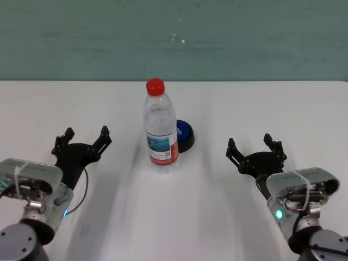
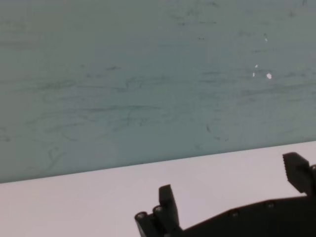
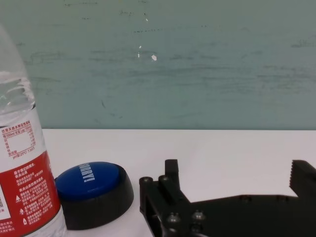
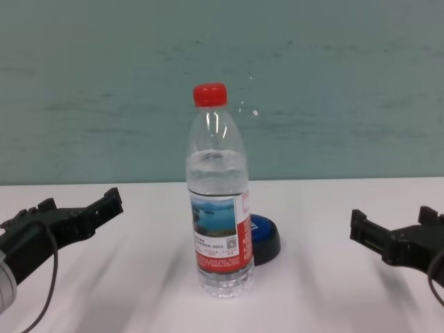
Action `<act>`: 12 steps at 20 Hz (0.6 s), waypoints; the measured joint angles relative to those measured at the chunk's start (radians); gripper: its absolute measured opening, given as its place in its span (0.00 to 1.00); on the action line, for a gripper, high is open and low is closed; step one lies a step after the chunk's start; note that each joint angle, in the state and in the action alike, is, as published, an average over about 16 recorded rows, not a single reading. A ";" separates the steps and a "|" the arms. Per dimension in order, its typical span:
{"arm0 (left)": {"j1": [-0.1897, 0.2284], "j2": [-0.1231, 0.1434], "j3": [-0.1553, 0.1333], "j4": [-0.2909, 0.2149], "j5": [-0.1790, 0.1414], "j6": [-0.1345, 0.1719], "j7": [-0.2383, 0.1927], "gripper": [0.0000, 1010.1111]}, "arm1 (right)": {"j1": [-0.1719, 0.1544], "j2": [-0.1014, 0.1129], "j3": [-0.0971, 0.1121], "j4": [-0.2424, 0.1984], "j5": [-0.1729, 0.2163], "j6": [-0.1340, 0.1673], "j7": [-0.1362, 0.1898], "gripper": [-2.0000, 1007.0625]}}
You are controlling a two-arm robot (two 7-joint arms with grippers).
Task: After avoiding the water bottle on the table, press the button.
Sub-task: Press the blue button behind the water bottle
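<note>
The water bottle (image 1: 161, 128) stands upright in the middle of the white table (image 1: 261, 109), with its red cap and red-and-white label. It also shows in the chest view (image 4: 218, 208) and the right wrist view (image 3: 22, 163). The button (image 1: 184, 135), blue on a black base, sits just behind and right of the bottle, partly hidden by it; it also shows in the right wrist view (image 3: 94, 192) and the chest view (image 4: 265, 239). My left gripper (image 1: 86, 138) is open and empty, left of the bottle. My right gripper (image 1: 255, 145) is open and empty, right of the button.
A teal wall (image 1: 174, 38) rises behind the table's far edge. Bare white tabletop lies on both sides of the bottle and in front of it (image 1: 174, 217).
</note>
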 joint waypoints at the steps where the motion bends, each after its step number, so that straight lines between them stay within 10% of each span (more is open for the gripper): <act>1: 0.000 0.000 0.000 0.000 0.000 0.000 0.000 1.00 | 0.000 0.000 0.000 0.000 0.000 0.000 0.000 1.00; 12: 0.000 0.000 0.000 0.000 0.000 0.000 0.000 1.00 | 0.000 0.000 0.000 0.000 0.000 0.000 0.000 1.00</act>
